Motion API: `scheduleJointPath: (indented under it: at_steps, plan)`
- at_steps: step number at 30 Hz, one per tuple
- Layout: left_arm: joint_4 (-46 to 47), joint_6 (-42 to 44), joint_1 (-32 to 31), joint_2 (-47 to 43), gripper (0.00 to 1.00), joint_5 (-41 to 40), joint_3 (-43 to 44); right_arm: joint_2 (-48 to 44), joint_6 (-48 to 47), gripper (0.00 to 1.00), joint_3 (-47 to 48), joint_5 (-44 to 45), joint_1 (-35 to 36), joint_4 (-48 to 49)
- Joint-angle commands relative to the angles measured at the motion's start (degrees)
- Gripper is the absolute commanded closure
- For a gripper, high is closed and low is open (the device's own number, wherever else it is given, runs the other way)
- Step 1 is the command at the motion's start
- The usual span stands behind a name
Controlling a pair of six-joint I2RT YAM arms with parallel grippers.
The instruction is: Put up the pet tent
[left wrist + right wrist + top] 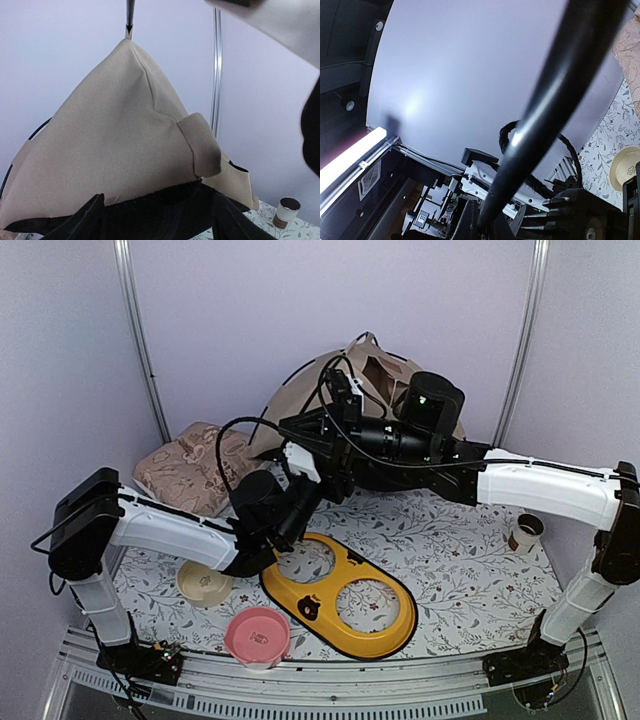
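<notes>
The beige pet tent (378, 370) rises to a peak at 12 o'clock on the floral-covered table (470, 570), where 2 robot arms meet in front of it. The right gripper (487, 220) is clamped on a black pole (545, 100) that runs up from between its fingers. The left gripper (159, 202), fingers spread wide, sits high against the tent's fabric wall, nothing visibly in its grasp. A patterned pillow (185, 468) lies at 10 o'clock, a yellow 2-hole feeder tray (335, 580) at 6 o'clock and a cup (527, 532) at 3 o'clock.
</notes>
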Motion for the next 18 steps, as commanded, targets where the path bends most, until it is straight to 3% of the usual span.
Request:
scheduleJointPath:
  at_steps: [1, 7, 14, 18]
  plan:
    - [0.2, 1.3, -0.8, 1.4, 0.30, 0.8, 3.1, 0.9, -0.7, 1.00, 2.1, 0.4, -0.3, 2.5]
    - [-0.5, 1.5, -0.6, 3.3, 0.40, 0.6, 5.7, 1.5, -0.2, 1.00, 2.9, 0.1, -0.3, 2.9]
    - [-1.4, 1.7, -0.4, 4.6, 0.44, -2.3, 8.6, 1.4, 0.0, 1.00, 2.7, 0.2, -0.3, 2.8]
    - [-1.6, 1.5, -0.1, 4.7, 0.58, -2.5, 8.8, 1.3, 0.1, 1.00, 2.6, 0.3, -0.4, 2.7]
